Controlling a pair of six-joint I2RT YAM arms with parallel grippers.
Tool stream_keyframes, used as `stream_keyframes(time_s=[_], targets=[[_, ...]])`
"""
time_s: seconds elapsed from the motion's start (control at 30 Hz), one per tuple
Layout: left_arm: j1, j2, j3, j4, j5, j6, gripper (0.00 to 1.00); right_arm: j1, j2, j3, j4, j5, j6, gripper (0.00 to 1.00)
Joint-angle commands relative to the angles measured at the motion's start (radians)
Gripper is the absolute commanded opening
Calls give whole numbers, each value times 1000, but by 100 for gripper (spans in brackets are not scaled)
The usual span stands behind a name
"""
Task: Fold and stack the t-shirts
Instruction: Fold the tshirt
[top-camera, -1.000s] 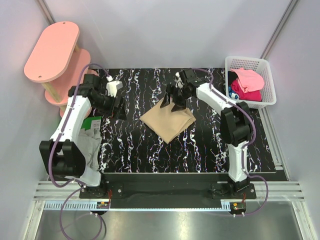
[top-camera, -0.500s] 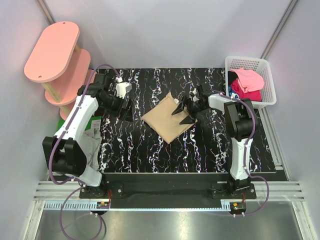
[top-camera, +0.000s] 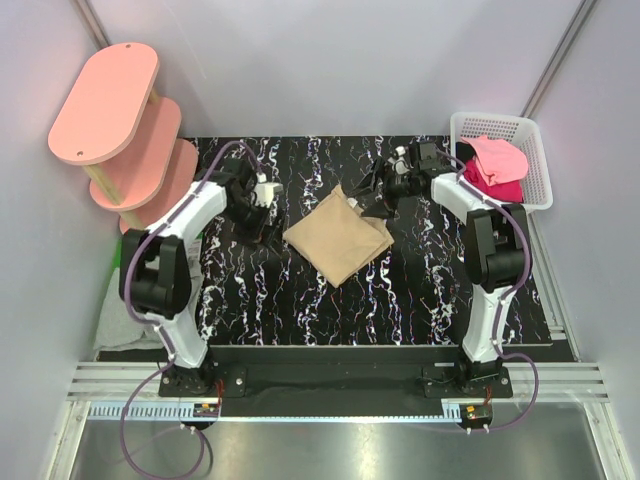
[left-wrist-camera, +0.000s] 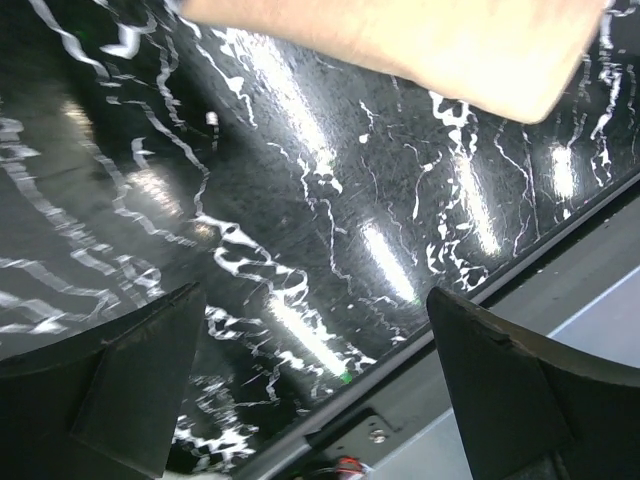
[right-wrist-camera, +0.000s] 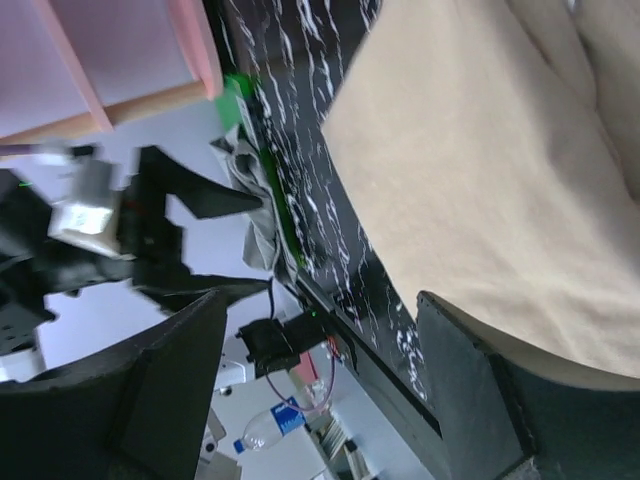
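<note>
Far left: pink oval shelves (top-camera: 105, 92), off the surface (top-camera: 300, 300). A grey cloth (top-camera: 108, 320) lies at the surface's near left edge, beside my left arm.

Left of centre: my left claw (top-camera: 262, 216) over the black marbled surface, just left of the tan t-shirt (top-camera: 336, 240). In its wrist view the claw (left-wrist-camera: 320, 390) is spread fully wide with nothing between its fingers (left-wrist-camera: 130, 390). The tan t-shirt (left-wrist-camera: 420, 40) is at the top of that view.

Centre: the tan t-shirt, folded to a rough square and lying flat, one corner pointing toward me.

Right of centre: my right claw (top-camera: 373, 196) at the shirt's far right corner, wide apart and gripping nothing. I cannot tell whether it touches the cloth. Its wrist view shows the shirt (right-wrist-camera: 470, 180) beyond the claw (right-wrist-camera: 330, 390).

Far right: white basket (top-camera: 495, 117) holding a pink t-shirt (top-camera: 498, 157) and a magenta t-shirt (top-camera: 495, 188).
</note>
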Motion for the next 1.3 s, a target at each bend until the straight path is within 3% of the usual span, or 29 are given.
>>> stream_keyframes(time_s=[0.0,0.23,0.67,1.17,1.27], targets=[[-13,105,38,20,45,-128,99,-17,85,30,2,18,8,82],[-24,262,75,42,41,-168,99,-17,212,16,17,18,-7,80],[-27,472,300,96,130,-283,99,-17,221,35,-13,37,-15,79],[-96,575,265,217,99,-374,99,24,209,-33,-7,38,-27,74],[-125,569,257,224,112,-379,84,38,218,-36,-6,35,-27,74]])
